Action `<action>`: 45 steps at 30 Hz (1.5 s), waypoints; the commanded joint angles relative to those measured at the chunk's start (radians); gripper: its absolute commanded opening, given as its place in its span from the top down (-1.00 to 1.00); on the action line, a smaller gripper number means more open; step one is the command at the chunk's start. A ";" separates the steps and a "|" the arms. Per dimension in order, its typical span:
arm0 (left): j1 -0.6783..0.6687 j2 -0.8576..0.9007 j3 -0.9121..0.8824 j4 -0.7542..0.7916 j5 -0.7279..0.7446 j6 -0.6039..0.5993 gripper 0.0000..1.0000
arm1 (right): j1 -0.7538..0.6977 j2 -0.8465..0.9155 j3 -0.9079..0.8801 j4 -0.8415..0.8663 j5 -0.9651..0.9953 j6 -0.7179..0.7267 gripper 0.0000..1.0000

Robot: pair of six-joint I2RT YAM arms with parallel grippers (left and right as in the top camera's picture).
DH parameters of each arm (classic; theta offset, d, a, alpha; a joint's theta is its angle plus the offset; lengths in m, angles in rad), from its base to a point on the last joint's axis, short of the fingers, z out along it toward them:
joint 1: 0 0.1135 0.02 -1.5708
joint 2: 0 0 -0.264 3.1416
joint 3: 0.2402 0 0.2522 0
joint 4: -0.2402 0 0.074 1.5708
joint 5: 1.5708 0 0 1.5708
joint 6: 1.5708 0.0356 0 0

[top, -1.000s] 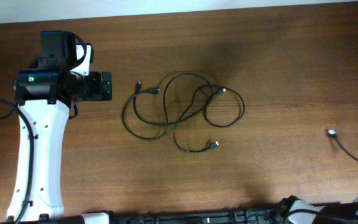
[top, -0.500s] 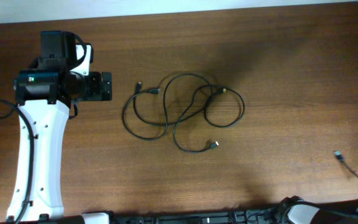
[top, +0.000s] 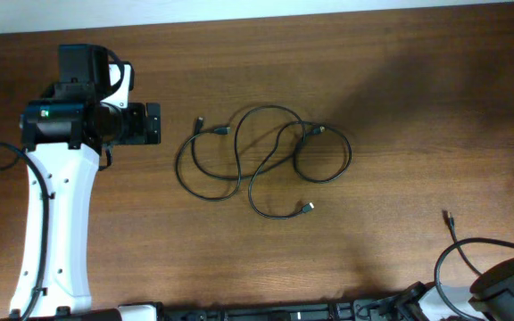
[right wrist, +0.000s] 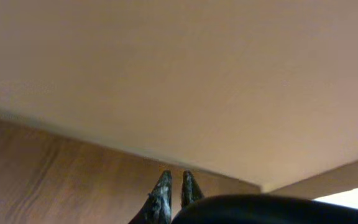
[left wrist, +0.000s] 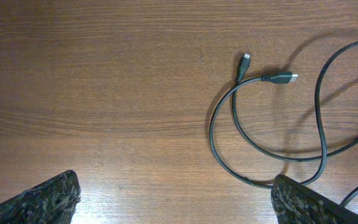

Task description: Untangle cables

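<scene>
Cables lie in two places. Nearest the robot's base, a lone cable (top: 471, 241) curls out beside the right arm (top: 507, 283) at the near right corner of the table (top: 400, 80), its plug end pointing toward the far edge. Only the overhead view shows it. The right wrist view faces up at a pale wall (right wrist: 185, 74), with the right gripper (right wrist: 174, 183) pinched shut; whether it grips that cord cannot be told.

Farther out, mid-table, the tangled cables (top: 241, 152) spread in loose crossing loops, their long axis running left to right. The left wrist view shows the two plugs (left wrist: 283, 77) at the left end up close. The left arm (top: 52, 223) reaches along the left side, wrist turned toward the tangle. The left gripper (top: 154, 124) is spread fully wide, holding nothing, apart from the loops.
</scene>
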 commanded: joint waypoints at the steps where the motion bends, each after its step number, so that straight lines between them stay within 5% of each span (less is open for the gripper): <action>1: 0.004 0.002 0.010 -0.002 -0.008 0.012 -0.98 | -0.015 -0.008 0.006 -0.024 -0.243 0.031 0.87; 10: 0.004 0.002 0.010 -0.002 -0.007 0.012 -0.98 | -0.022 -0.007 0.003 -0.069 -0.267 0.035 0.75; 16: 0.004 0.002 0.010 -0.002 -0.007 0.013 -0.98 | -0.022 -0.007 0.002 -0.136 -0.271 0.230 0.67; 26: 0.004 0.002 0.010 -0.002 -0.007 0.012 -0.98 | -0.022 0.060 0.002 -0.255 -0.271 0.245 0.57; 30: 0.004 0.002 0.010 -0.002 -0.007 0.012 -0.98 | -0.022 0.079 0.002 -0.304 -0.271 0.245 0.22; 37: 0.004 0.002 0.010 -0.002 -0.008 0.013 -0.98 | -0.021 0.079 0.002 -0.349 -0.425 0.244 -0.97; 45: 0.004 0.002 0.010 -0.002 -0.007 0.013 -0.98 | -0.021 0.079 0.002 -0.455 -0.738 0.244 -0.97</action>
